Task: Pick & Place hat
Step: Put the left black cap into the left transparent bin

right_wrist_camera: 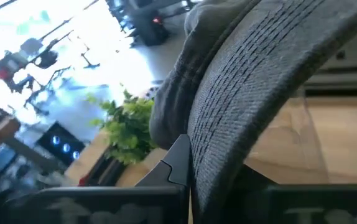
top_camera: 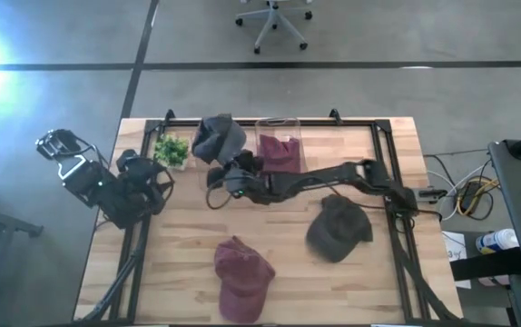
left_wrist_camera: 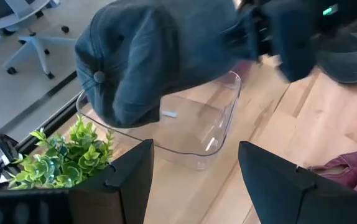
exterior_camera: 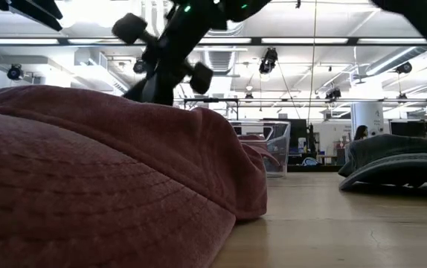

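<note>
1. In the low view a dark red cap [exterior_camera: 102,171] fills the near half and hides most of the bench [exterior_camera: 332,223] behind it
2. From above, that red cap [top_camera: 242,277] lies at the near bench edge, with a dark green cap [top_camera: 338,227] further right
3. The right hand [top_camera: 227,173] is closed on the brim of a grey cap [top_camera: 217,138], which hangs over the bench, just left of a clear bin [top_camera: 280,150]
4. A second red cap [top_camera: 279,153] lies inside the bin
5. The right wrist view shows the grey brim [right_wrist_camera: 259,81] between the fingers
6. The left hand [top_camera: 149,182] waits open at the left bench edge, near a small green plant [top_camera: 172,150]
</note>
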Controlling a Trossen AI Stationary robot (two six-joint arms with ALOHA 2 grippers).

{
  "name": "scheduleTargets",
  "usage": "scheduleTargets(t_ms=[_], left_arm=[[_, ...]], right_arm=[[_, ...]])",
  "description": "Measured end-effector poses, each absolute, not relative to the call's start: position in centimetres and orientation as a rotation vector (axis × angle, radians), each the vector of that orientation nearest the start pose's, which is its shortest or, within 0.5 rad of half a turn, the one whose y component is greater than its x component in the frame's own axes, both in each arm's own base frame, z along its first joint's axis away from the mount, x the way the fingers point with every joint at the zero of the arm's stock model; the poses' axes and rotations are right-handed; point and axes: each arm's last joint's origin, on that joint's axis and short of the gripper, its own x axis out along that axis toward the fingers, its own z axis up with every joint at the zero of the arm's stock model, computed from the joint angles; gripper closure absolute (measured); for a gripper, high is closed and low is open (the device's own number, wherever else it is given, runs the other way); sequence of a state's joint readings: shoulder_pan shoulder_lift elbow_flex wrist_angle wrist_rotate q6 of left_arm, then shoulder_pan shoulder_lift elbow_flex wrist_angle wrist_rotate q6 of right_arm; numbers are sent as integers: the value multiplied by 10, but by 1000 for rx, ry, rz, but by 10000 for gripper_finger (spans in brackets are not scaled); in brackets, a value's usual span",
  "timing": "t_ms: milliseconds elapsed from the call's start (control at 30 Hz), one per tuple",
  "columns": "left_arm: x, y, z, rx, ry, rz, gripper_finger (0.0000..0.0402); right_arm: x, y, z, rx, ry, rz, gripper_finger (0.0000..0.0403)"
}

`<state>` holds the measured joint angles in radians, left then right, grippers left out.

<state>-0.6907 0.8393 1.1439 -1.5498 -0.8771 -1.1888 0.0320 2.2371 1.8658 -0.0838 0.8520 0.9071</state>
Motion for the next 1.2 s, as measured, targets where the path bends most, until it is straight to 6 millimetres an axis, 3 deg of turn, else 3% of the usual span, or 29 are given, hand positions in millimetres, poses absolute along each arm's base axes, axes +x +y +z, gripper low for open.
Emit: scheduleTargets(t_ms=[200, 433, 733, 967, 1200], left_arm=[[75, -33, 350, -227, 612, 585, 173], [73, -31, 349, -202, 608, 578, 173], [72, -30, 348, -189, 596, 585, 173], [73, -30, 349, -167, 577, 595, 173], [74, -31, 345, -189, 562, 615, 173]], right_arm=[[536, -18, 217, 799, 73, -1004, 390], [554, -16, 216, 847, 110, -921, 385], [558, -15, 195, 904, 253, -882, 309], [554, -10, 206, 849, 496, -652, 254], [547, -1, 221, 803, 722, -424, 237]])
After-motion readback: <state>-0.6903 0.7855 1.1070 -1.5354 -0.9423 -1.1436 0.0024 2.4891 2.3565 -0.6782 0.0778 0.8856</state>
